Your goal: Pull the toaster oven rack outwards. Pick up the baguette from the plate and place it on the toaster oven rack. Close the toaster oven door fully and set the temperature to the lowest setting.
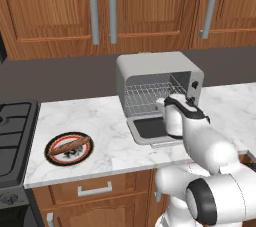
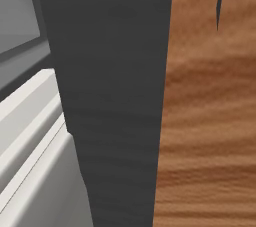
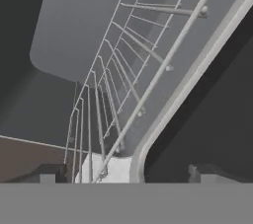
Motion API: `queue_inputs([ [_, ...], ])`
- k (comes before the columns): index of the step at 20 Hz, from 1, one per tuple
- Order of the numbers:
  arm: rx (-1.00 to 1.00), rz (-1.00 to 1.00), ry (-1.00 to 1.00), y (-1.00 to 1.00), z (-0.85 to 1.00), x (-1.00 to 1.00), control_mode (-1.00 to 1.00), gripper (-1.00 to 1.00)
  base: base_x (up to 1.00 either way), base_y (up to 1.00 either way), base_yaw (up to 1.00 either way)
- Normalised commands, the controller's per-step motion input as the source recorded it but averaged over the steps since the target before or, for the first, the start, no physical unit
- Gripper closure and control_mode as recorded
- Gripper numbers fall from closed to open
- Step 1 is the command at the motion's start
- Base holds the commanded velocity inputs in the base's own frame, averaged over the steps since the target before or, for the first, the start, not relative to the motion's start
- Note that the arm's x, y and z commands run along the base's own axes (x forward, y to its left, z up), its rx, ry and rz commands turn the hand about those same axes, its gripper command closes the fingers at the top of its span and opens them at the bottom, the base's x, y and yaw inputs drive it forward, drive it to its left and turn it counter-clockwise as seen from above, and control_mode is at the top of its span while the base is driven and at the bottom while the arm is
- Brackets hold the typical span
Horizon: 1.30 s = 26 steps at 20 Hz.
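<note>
On the marble counter [image 1: 115, 131] in the left base view, we see the toaster oven [image 1: 157, 78] with its toaster oven door [image 1: 150, 130] folded down flat and the toaster oven rack [image 1: 147, 96] showing as a wire grid in the cavity; our arm reaches in from the lower right, and its hand hides the fingers there, right at the oven's open front. Well away from the fingers, toward the stove [image 1: 15, 136], the baguette [image 1: 70, 145] lies across the plate [image 1: 52, 157], touching it. Wooden cabinets [image 1: 60, 11] with grey bar handles hang above. From the right base view we make out a dark vertical panel [image 2: 115, 111] close to the lens, a wood-grained surface [image 2: 210, 121] beside it and pale grey and white ledges at the other edge; we cannot tell what these belong to. Through the hand view, the rack's thin silver wires run up and away from our gripper [image 3: 126, 173], whose two dark fingertips [image 3: 49, 174] stand wide apart at the bottom with nothing clamped between them; the rack's front edge sits between and just beyond them, and the door's grey frame passes just inside the other tip.
</note>
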Motion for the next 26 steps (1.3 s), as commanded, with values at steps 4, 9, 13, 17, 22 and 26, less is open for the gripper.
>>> queue_inputs([
  [4, 0.0, 0.0, 0.17, 0.0, 0.5, -0.3, -1.0, -1.0, 0.0, 0.0, 0.0],
  [9, 0.0, 0.0, 0.13, 0.0, 0.74, -0.12, -1.0, -1.0, 0.0, 0.0, 0.0],
  [13, 0.0, 0.0, 0.16, -0.06, 0.41, -0.32, -1.0, -1.0, 0.0, 0.0, 0.0],
  [17, -0.03, 0.02, 0.18, -0.06, 0.2, -0.56, -1.0, -1.0, 0.0, 0.0, 0.0],
  [22, -0.07, 0.14, 0.19, 0.04, 0.1, -0.24, -1.0, -1.0, 0.0, 0.0, 0.0],
  [26, -0.13, 0.26, 0.1, 0.38, 0.0, 0.0, -1.0, -1.0, 0.0, 0.0, 0.0],
])
